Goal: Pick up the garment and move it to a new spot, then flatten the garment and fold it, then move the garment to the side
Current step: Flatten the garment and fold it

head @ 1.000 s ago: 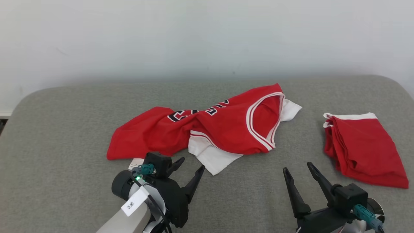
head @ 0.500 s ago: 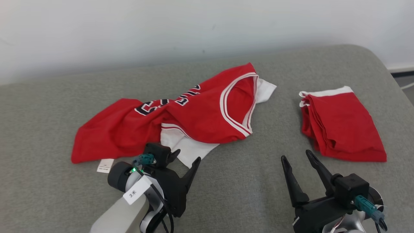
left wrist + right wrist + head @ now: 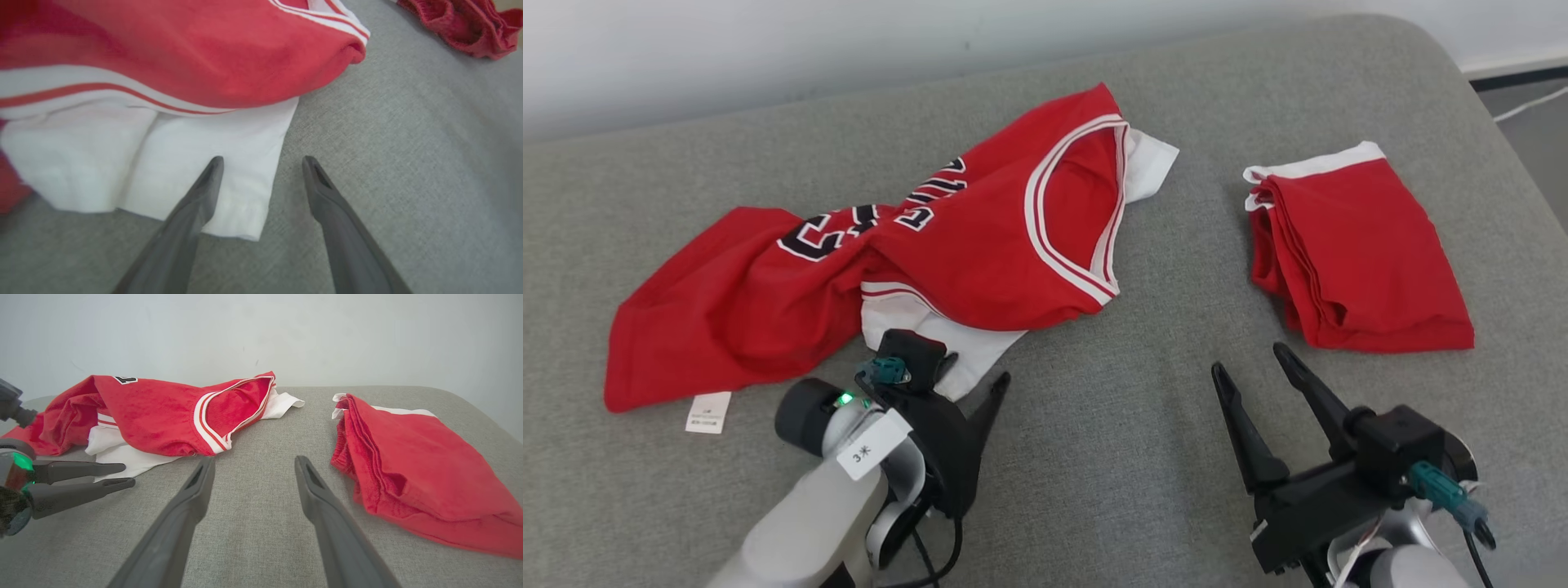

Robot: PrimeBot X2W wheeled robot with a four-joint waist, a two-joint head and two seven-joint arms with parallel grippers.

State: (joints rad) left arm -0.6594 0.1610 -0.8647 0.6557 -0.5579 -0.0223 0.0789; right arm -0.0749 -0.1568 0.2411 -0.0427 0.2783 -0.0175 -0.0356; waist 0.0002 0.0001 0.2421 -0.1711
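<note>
Head view: the crumpled red-and-white jersey garment lies across the grey upholstered cushion. Left gripper and right gripper both gape, empty. Pickup looks unstarted; next, the left must pinch the white edge.

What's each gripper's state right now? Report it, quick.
Left gripper: open, holding nothing, tips at the jersey's white edge.
Right gripper: open, holding nothing, over the grey cushion.

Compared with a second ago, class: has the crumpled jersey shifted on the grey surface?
No. The jersey keeps its gap to the folded red garment; the whole view shifted, carrying both up and left together.
</note>
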